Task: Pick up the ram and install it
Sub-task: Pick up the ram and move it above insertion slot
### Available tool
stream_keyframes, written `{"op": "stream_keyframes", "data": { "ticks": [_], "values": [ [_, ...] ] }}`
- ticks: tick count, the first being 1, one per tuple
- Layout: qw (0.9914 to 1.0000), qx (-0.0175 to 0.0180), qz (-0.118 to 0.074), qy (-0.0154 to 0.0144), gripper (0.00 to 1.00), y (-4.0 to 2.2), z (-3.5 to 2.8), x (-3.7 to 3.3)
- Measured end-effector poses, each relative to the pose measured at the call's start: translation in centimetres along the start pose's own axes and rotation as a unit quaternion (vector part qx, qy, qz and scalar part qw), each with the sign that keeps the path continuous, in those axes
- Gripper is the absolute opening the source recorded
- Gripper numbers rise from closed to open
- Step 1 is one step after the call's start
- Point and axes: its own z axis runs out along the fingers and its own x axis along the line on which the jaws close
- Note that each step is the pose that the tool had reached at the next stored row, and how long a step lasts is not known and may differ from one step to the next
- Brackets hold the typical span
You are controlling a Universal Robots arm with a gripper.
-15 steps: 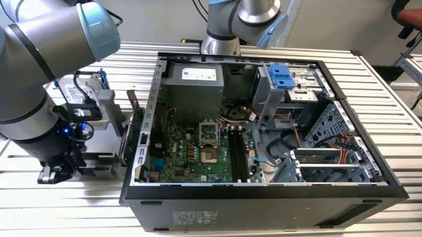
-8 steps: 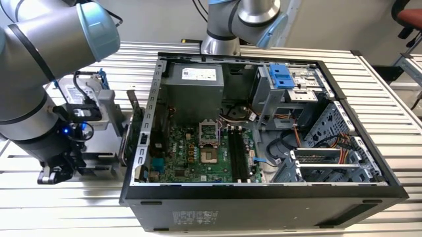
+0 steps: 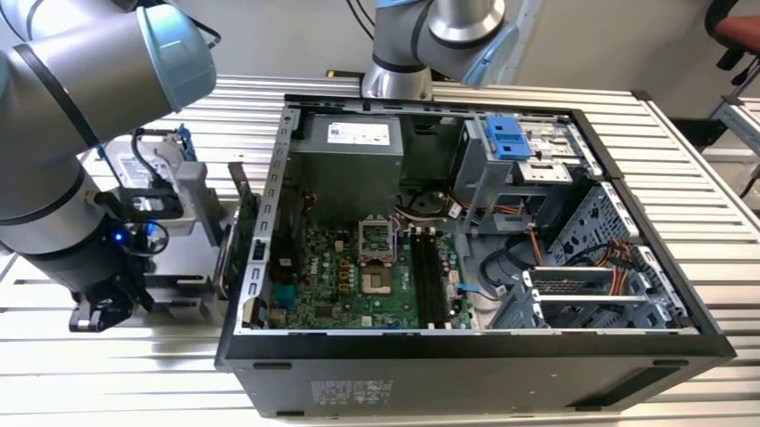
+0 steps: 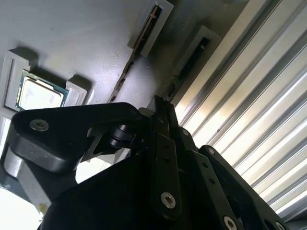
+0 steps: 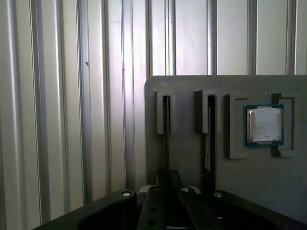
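The ram [image 5: 166, 143] is a thin dark stick seen edge-on, standing in the outer slot of a grey holder [image 5: 187, 153]. One end of it runs in between my fingers. My gripper [image 5: 167, 181] is shut on the ram, with its jaws nearly together. In the second wrist view the ram [image 4: 136, 52] slants from its slot down behind my gripper [image 4: 160, 108]. In the exterior view my gripper [image 3: 101, 310] hangs low at the exterior view's left, outside the open computer case [image 3: 255, 267]. The motherboard's black memory slots [image 3: 430, 271] lie inside the case.
A second dark stick [image 5: 209, 139] stands in the neighbouring slot. A square silver processor [image 5: 264, 125] lies in a pocket of the same holder. Everything rests on a ribbed metal table [image 5: 72, 96]. Another arm's base [image 3: 433, 40] stands behind the case.
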Motion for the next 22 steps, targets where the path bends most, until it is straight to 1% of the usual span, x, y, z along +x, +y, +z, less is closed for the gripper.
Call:
{"op": "stream_keyframes", "data": {
  "ticks": [18, 20, 22],
  "values": [
    [1.00000, 0.0001, 0.000, 0.0000, 0.00, 0.00, -0.03, 0.11],
    [1.00000, 0.0000, 0.000, 0.0000, 0.00, 0.01, -0.29, 0.10],
    [1.00000, 0.0000, 0.000, 0.0000, 0.00, 0.02, -0.76, 0.06]
  ]
}}
